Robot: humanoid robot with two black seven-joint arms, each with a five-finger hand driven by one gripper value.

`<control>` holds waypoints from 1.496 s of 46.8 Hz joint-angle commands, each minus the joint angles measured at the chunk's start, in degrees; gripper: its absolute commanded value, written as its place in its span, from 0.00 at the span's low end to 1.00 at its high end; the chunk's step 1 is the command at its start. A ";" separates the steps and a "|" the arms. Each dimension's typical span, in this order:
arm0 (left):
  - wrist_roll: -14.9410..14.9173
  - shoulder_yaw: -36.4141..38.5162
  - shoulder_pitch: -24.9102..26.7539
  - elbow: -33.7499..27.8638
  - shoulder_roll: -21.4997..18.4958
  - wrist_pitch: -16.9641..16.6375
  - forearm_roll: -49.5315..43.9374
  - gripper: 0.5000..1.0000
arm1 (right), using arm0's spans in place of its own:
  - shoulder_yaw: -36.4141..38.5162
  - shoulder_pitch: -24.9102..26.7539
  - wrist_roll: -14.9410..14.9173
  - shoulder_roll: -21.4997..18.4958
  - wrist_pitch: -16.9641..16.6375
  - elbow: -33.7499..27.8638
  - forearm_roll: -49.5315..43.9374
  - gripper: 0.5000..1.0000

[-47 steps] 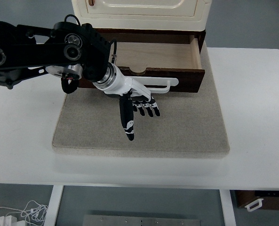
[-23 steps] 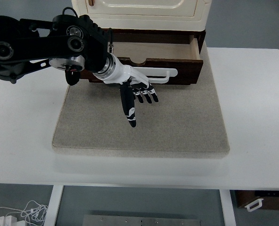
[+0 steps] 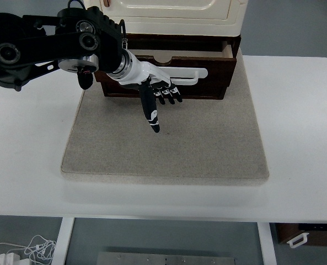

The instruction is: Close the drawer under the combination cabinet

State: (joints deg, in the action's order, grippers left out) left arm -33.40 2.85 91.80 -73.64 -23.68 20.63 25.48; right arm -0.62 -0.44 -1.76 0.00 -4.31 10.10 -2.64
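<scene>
In the head view, the left hand [image 3: 159, 94] reached in from the left, its fingers spread and holding nothing, pointing down at the dark front of the drawer [image 3: 207, 77]. The drawer stood only slightly out beneath the cream combination cabinet [image 3: 174, 11], over a grey mat [image 3: 169, 149] on the white bench [image 3: 301, 121].

1. My left arm [image 3: 42, 49] runs off the frame's left edge, so I can't see its upper part.
2. The cabinet [image 3: 174, 14] is cut off at the top edge.
3. The arm hides the drawer's [image 3: 207, 74] left end.
4. I can't tell whether the left hand [image 3: 157, 91] touches the drawer front.
</scene>
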 commanded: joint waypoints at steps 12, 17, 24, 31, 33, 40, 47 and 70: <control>0.27 -0.12 -0.40 2.70 0.39 -2.08 0.36 1.00 | 0.00 0.00 0.00 0.00 0.00 0.00 0.00 0.90; 0.71 -0.12 -0.49 3.76 0.39 -2.17 1.24 1.00 | 0.00 0.00 0.00 0.00 0.00 0.00 0.00 0.90; 0.88 -0.21 -0.57 4.64 0.39 -2.34 1.50 1.00 | 0.00 0.00 0.00 0.00 0.00 0.00 0.00 0.90; 0.97 -0.12 -0.93 5.17 0.47 -3.66 1.50 1.00 | 0.00 0.00 0.00 0.00 0.00 0.00 0.00 0.90; 1.15 -0.12 -1.01 5.26 0.47 -3.75 1.50 1.00 | 0.00 0.00 0.00 0.00 0.00 0.00 0.00 0.90; 1.15 -0.12 -1.01 5.43 0.47 -4.10 1.50 1.00 | 0.00 0.00 0.00 0.00 0.00 0.00 0.00 0.90; 1.32 -0.12 -1.01 5.69 0.39 -4.10 1.42 1.00 | 0.00 0.00 0.00 0.00 0.00 -0.08 0.00 0.90; 2.64 -0.12 -1.19 7.54 0.39 -4.10 1.59 1.00 | 0.00 0.00 0.00 0.00 -0.08 0.00 0.00 0.90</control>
State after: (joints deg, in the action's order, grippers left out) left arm -31.07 2.73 90.69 -66.08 -23.29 16.51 26.93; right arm -0.62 -0.44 -1.76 0.00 -4.32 10.10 -2.64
